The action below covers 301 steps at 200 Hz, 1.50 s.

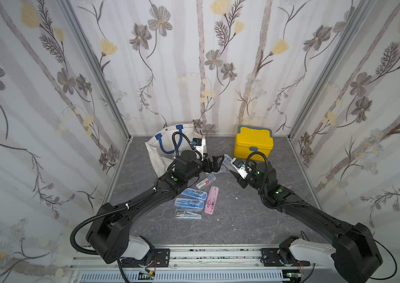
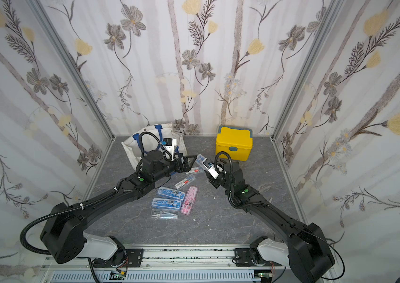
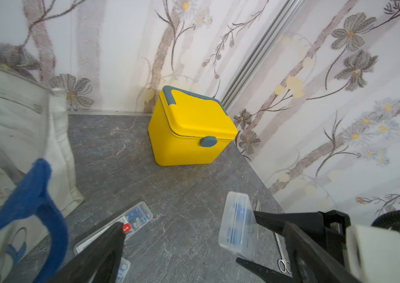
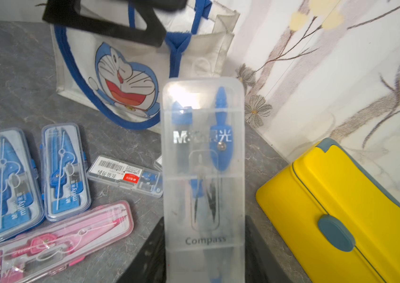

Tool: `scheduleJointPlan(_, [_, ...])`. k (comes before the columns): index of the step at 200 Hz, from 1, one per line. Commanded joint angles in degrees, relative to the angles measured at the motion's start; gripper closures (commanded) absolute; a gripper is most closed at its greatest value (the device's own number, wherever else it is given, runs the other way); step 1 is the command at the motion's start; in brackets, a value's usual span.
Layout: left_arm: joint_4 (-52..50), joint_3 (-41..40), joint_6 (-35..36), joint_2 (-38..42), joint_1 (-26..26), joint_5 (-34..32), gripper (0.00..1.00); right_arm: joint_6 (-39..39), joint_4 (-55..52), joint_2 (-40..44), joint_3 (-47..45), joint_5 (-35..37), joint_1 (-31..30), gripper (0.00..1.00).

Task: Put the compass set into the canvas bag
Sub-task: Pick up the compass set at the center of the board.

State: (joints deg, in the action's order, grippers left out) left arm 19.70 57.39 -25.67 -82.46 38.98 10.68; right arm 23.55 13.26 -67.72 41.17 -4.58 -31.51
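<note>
One compass set held up, outside the bag
Right gripper point(image 4: 204, 267) is clamped on one end of a clear compass set point(image 4: 204, 159), lifted off the grey table point(image 1: 231, 220) between the canvas bag point(image 1: 154, 147) and the yellow box point(image 1: 253, 144); left gripper point(image 1: 215, 163) hangs with jaws wide apart just in front of the bag, which stands by the back wall; blue cases point(image 4: 65, 169) and a pink case point(image 4: 54, 242) lie flat nearer the robot

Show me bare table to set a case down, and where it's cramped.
Free: the near strip of table along its front edge, short of the compass cases; also the back gap between canvas bag and yellow box. Crowded: the centre, where those cases lie packed.
</note>
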Motion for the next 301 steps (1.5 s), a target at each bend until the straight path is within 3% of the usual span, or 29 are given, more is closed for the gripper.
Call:
scheduleJointPlan(1, [6.6, 0.8, -2.8, -1.8, 0.5, 3.0, 0.02, -2.8, 5.6, 1.2, -0.5, 1.0, 0.8, 0.6])
scheduleJointPlan(65, [16.1, 3.2, -9.1, -8.8, 1.9, 10.1, 0.2, -5.7, 9.1, 4.0, -2.5, -1.1, 2.1, 0.6])
scheduleJointPlan(191, [24.7, 5.5, -13.6, -14.6, 3.2, 14.9, 0.8, -7.2, 10.0, 5.4, -3.2, -2.1, 2.6, 0.6])
scheduleJointPlan(244, [28.9, 4.3, -14.7, -14.7, 3.1, 16.0, 0.92, -8.0, 10.4, 5.8, -3.4, -3.0, 2.9, 0.59])
scheduleJointPlan(275, [29.3, 4.3, -14.6, -14.8, 3.1, 15.9, 0.95, -8.4, 10.4, 5.8, -3.5, -2.9, 2.9, 0.47])
scheduleJointPlan(290, [28.9, 4.5, -14.1, -14.6, 3.1, 15.4, 0.95, -8.8, 10.3, 6.0, -3.8, -2.2, 2.9, 0.37])
scheduleJointPlan(301, [27.9, 4.9, -13.4, -14.4, 2.9, 15.1, 0.96, -9.0, 10.2, 6.2, -4.1, -1.4, 2.9, 0.24])
